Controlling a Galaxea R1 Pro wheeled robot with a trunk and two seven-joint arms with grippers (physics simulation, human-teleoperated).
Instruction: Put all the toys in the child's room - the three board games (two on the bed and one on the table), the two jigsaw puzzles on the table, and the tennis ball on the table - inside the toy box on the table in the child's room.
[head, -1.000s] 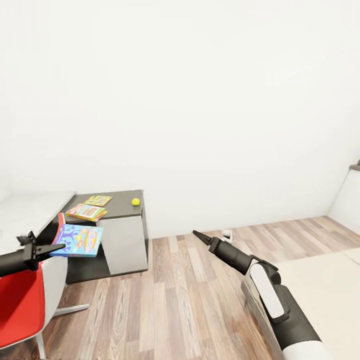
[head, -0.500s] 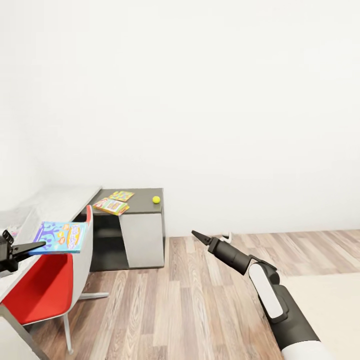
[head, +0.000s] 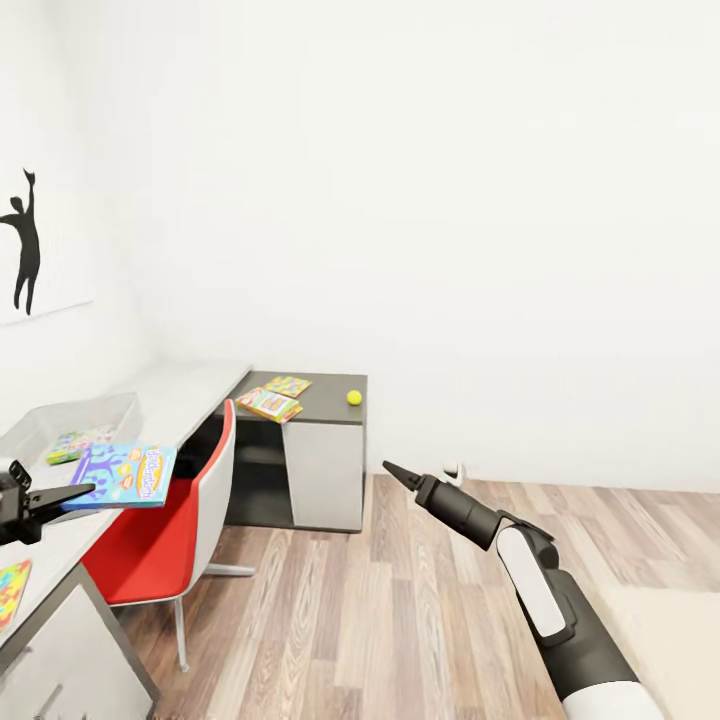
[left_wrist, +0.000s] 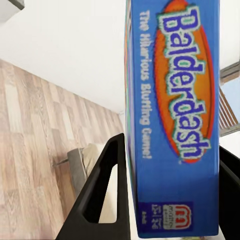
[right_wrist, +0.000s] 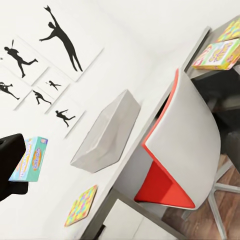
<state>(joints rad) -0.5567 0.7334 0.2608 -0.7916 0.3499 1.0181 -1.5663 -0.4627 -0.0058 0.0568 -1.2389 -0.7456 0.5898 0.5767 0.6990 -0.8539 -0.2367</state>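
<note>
Toy box (head: 60, 425) contents indistinct behind blue board game (head: 122, 476), left end effector (head: 50, 496).

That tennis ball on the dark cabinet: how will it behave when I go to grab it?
The tennis ball is round and sits loose on the flat cabinet top near the far edge, so a nudge would probably roll it off. It looks small beside the game box, so it is likely light, and a narrow gripper may squeeze it out sideways.

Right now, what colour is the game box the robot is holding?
The Balderdash box is blue with an orange oval and blue lettering, clearest in the left wrist view.
</note>
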